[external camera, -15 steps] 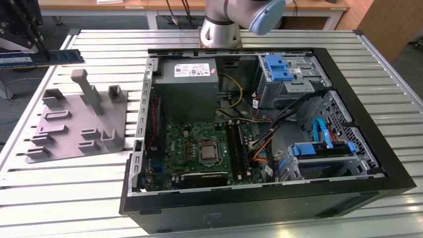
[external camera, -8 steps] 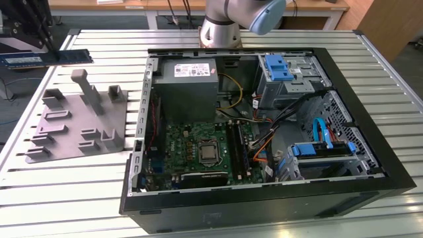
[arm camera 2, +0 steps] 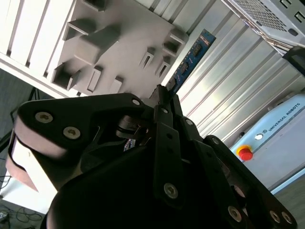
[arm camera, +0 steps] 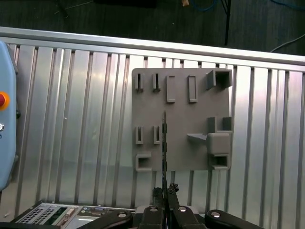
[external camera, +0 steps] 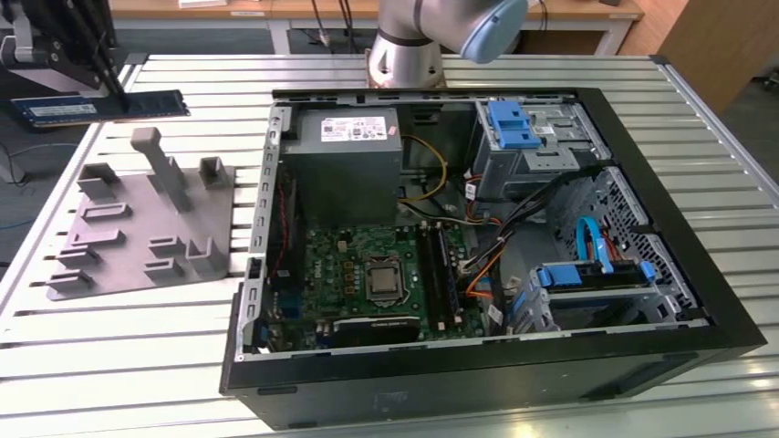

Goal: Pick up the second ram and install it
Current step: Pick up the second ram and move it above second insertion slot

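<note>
The second ram (external camera: 104, 107) was, as we saw it, clamped between the closed fingers of the end effector (arm camera: 164, 193). It hung above the ribbed surface (external camera: 146, 347) near the grey fixture (external camera: 182, 219), on the exterior view's left of the open computer case (external camera: 487, 374).

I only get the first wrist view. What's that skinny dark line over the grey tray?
Observer: That's the second ram, edge-on to you. The second wrist view shows its blue face with black chips.
Operator: Is it lying on the tray?
Observer: No. In the exterior view the hand holds it in the air, apart from the grey tray.
Operator: Where's the computer?
Observer: In the exterior view the open computer case lies at the exterior view's right of the grey tray, with a green motherboard showing inside.
</note>
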Robot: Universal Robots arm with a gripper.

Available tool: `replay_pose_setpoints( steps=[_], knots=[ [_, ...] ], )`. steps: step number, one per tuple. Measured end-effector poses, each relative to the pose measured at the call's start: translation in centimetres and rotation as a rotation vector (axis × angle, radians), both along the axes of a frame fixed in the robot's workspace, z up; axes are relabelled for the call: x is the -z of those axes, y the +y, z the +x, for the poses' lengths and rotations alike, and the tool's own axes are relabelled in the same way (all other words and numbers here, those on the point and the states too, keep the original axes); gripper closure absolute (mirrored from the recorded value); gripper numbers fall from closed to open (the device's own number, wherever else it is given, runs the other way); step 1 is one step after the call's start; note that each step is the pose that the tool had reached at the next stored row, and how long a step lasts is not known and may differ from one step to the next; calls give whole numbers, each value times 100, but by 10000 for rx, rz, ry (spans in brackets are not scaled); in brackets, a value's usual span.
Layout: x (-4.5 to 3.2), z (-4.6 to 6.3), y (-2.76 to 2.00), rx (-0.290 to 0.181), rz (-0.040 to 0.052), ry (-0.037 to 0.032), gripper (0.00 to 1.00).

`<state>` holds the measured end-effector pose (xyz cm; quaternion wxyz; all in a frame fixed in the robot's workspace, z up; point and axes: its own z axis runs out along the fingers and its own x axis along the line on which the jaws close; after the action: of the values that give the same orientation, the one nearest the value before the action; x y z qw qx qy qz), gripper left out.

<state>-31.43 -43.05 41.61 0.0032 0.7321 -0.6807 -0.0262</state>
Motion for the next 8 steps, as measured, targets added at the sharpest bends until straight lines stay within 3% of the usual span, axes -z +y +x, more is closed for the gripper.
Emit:
replay_pose_setpoints(
  steps=[8],
  knots=[
    [0,162,0,0,0,0,86]
  ],
)
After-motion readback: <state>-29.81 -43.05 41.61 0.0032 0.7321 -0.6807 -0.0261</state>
